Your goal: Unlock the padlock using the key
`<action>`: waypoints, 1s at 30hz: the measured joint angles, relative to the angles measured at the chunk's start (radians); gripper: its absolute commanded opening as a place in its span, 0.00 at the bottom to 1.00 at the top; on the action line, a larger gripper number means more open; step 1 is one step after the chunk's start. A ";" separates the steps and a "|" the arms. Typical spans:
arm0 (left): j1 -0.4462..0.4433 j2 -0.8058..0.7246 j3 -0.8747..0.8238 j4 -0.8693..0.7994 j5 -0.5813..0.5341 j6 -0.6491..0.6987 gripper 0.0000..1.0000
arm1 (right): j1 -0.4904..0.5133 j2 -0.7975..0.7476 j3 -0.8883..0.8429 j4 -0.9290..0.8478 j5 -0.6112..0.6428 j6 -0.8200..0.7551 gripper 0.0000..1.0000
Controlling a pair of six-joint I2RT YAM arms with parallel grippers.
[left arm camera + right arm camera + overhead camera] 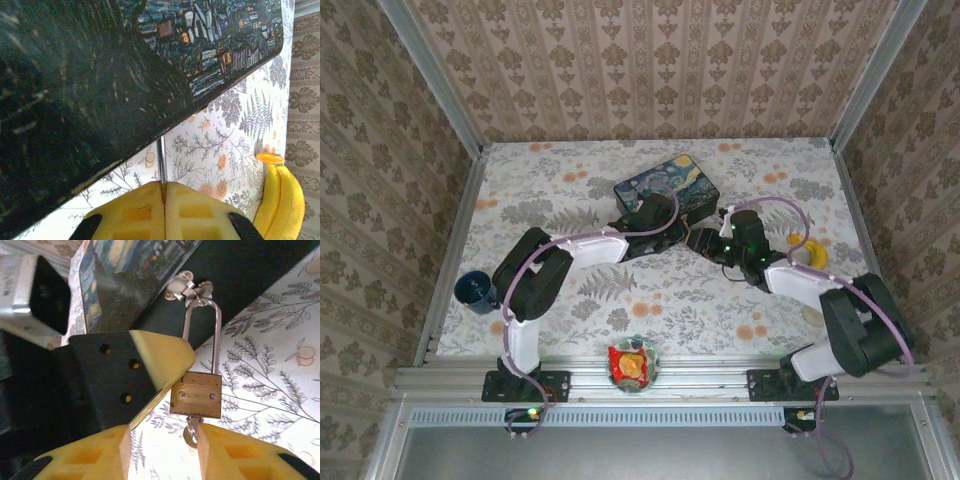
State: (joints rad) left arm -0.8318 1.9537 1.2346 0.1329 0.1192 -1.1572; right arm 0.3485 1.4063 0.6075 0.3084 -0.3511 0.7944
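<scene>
The small brass padlock (196, 395) hangs by its thin silver shackle (216, 335) from the hasp (192, 287) on the side of the Starry Night tin (667, 185). My left gripper (164, 186) is shut on the padlock; the shackle's rod (161, 160) rises from between its yellow pads. In the right wrist view, one left finger (160, 357) overlaps the lock's upper left corner. The key (190, 432) sticks out of the lock's underside. My right gripper (162, 450) is open just below, its right pad (240, 455) touching the key's side. Both grippers meet in front of the tin (692, 238).
A yellow banana (810, 252) lies just behind the right forearm, also at the edge of the left wrist view (282, 195). A dark blue cup (475, 290) stands at the left table edge. A bowl with a red snack bag (632, 365) sits at the near edge.
</scene>
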 measured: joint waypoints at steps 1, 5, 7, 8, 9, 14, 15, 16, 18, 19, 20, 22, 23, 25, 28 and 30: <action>-0.001 -0.003 -0.006 0.004 0.002 -0.006 0.00 | 0.003 -0.026 -0.007 -0.021 0.014 -0.014 0.42; -0.001 -0.003 -0.029 0.042 0.009 -0.042 0.00 | 0.025 -0.109 -0.021 -0.127 0.092 -0.083 0.38; 0.001 -0.003 -0.039 0.063 0.016 -0.066 0.00 | 0.051 -0.148 -0.021 -0.193 0.143 -0.121 0.34; 0.002 -0.003 -0.042 0.069 0.019 -0.075 0.00 | 0.065 -0.163 -0.021 -0.219 0.164 -0.140 0.33; 0.002 -0.003 -0.043 0.076 0.022 -0.084 0.00 | 0.083 -0.181 -0.021 -0.249 0.190 -0.162 0.32; 0.002 -0.003 -0.043 0.082 0.032 -0.109 0.00 | 0.174 -0.198 0.016 -0.396 0.334 -0.269 0.32; 0.002 -0.003 -0.044 0.082 0.035 -0.112 0.00 | 0.193 -0.190 0.034 -0.421 0.366 -0.289 0.32; 0.002 -0.003 -0.044 0.084 0.036 -0.115 0.00 | 0.212 -0.177 0.055 -0.442 0.397 -0.308 0.32; 0.003 -0.003 -0.046 0.085 0.041 -0.121 0.00 | 0.240 -0.143 0.099 -0.468 0.449 -0.343 0.32; 0.003 -0.003 -0.047 0.085 0.043 -0.124 0.00 | 0.250 -0.121 0.119 -0.475 0.472 -0.357 0.32; 0.003 -0.003 -0.048 0.089 0.043 -0.127 0.00 | 0.261 -0.097 0.140 -0.480 0.494 -0.373 0.32; 0.003 -0.003 -0.050 0.093 0.046 -0.131 0.00 | 0.278 -0.046 0.180 -0.497 0.537 -0.400 0.32; 0.004 -0.003 -0.051 0.095 0.046 -0.133 0.00 | 0.284 -0.023 0.196 -0.500 0.553 -0.409 0.32; 0.006 -0.003 -0.053 0.100 0.051 -0.134 0.00 | 0.293 0.023 0.224 -0.507 0.581 -0.430 0.32; 0.009 -0.003 -0.058 0.104 0.060 -0.136 0.00 | 0.298 0.063 0.245 -0.519 0.611 -0.452 0.32; 0.009 -0.003 -0.058 0.106 0.063 -0.139 0.00 | 0.298 0.078 0.252 -0.520 0.627 -0.459 0.31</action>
State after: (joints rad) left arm -0.8230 1.9507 1.1770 0.2394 0.1818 -1.2964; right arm 0.6464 1.4845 0.8593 -0.2111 0.2760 0.3351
